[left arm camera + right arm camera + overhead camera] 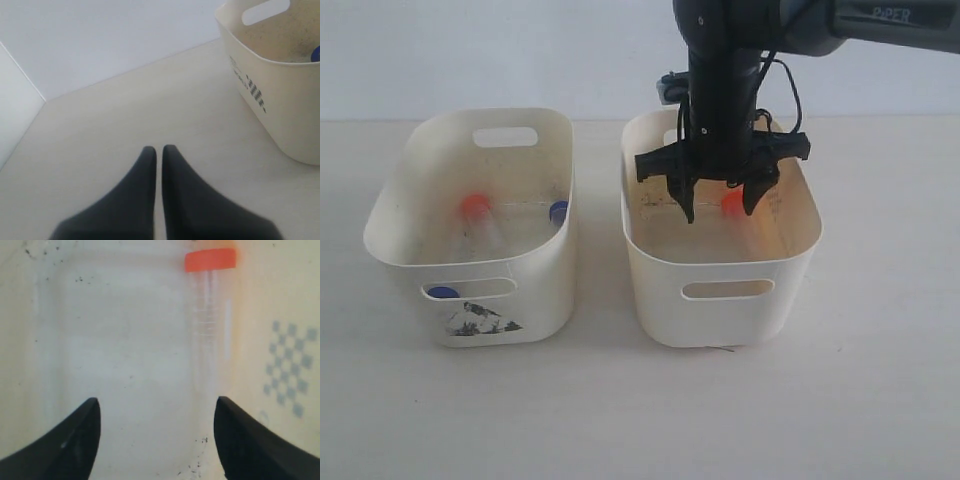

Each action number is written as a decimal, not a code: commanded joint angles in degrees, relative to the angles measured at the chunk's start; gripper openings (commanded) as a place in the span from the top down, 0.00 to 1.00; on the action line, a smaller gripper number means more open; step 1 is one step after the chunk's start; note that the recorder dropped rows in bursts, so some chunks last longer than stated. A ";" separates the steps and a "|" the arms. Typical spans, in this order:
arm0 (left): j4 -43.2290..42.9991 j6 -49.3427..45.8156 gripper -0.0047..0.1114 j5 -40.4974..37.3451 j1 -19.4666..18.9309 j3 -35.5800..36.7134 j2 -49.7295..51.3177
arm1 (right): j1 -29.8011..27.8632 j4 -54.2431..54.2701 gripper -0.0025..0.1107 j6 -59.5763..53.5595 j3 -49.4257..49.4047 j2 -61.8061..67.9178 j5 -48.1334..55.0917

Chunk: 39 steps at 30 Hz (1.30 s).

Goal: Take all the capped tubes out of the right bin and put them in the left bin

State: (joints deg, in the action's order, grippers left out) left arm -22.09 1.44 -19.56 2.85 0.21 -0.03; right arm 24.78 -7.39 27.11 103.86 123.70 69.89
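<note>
My right gripper [719,212] hangs partly open and empty in the bin [660,300] at three o'clock. The orange-capped tube [209,325] looks light and slick, so I'd pinch mid-barrel.

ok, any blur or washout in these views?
Right wrist view: washed out, the clear tube body barely separates from the right bin floor, orange cap crisp. Left wrist view: left claw soft-focus up close. Exterior view: even light, faint shadows.

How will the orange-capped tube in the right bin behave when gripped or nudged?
The orange-capped tube looks clear and seemingly empty, so probably light. Its round body would likely roll if nudged. Smooth plastic may slip in the jaws.
</note>
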 commanded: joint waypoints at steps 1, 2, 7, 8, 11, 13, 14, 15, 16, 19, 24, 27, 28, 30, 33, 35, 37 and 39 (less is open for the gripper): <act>0.16 0.54 0.92 0.30 1.91 -0.21 0.03 | -0.12 3.29 0.43 -0.18 0.29 -0.86 0.07; 0.16 0.54 0.92 0.30 2.01 -0.21 0.03 | -0.12 3.41 0.43 -0.18 0.29 -0.86 0.07; 0.16 0.54 0.92 0.30 2.02 -0.21 0.03 | -0.12 4.03 0.43 0.60 0.29 -0.86 0.07; 0.16 0.54 0.92 0.30 2.02 -0.21 0.03 | -0.12 4.03 0.43 0.59 0.29 -0.73 0.07; 0.16 0.54 0.92 0.30 2.02 -0.21 0.03 | -0.12 3.92 0.43 0.59 0.29 0.18 0.07; 0.16 0.54 0.92 0.30 2.02 -0.21 0.03 | -0.12 3.92 0.43 0.59 0.29 1.14 0.07; 0.16 0.54 0.92 0.30 2.02 -0.21 0.03 | -0.12 3.80 0.43 0.59 0.29 1.79 0.07; 0.16 0.54 0.92 0.30 2.02 -0.21 0.03 | -0.12 3.29 0.43 0.75 0.29 2.31 0.07; 0.16 0.54 0.92 0.30 2.02 -0.21 0.03 | -0.12 2.09 0.43 0.87 0.29 2.81 0.07; 0.16 0.54 0.92 0.30 2.02 -0.21 0.03 | -0.12 -3.55 0.43 2.40 0.29 3.60 0.07; 0.16 0.54 0.92 0.30 2.02 -0.21 0.03 | -0.23 -7.36 0.43 2.99 0.29 3.73 0.07; 0.16 0.54 0.92 0.30 2.02 -0.21 0.03 | -0.23 -9.61 0.43 2.46 0.29 4.20 0.07; 0.16 0.54 0.92 0.30 2.02 -0.21 0.03 | -0.23 -10.10 0.43 1.64 0.29 4.53 0.07; 0.16 0.54 0.92 0.30 2.02 -0.21 0.03 | -0.23 -10.32 0.43 0.49 0.19 5.40 0.07; 0.16 0.54 0.92 0.30 2.02 -0.21 0.03 | -0.23 -10.30 0.42 -1.20 0.19 7.04 0.07; 0.16 0.54 0.92 0.30 2.02 -0.21 0.03 | -0.23 -10.45 0.35 -2.29 0.19 8.43 0.07; 0.16 0.54 0.92 0.30 2.02 -0.21 0.03 | -0.23 -10.72 0.27 -2.41 0.19 9.73 0.07; 0.16 0.54 0.92 0.30 2.02 -0.21 0.03 | -0.23 -10.90 0.22 -1.56 0.19 10.62 0.07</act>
State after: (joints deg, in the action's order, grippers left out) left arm -22.09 1.44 -19.56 4.56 0.21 -0.03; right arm 24.92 -17.41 25.53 104.34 132.29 69.73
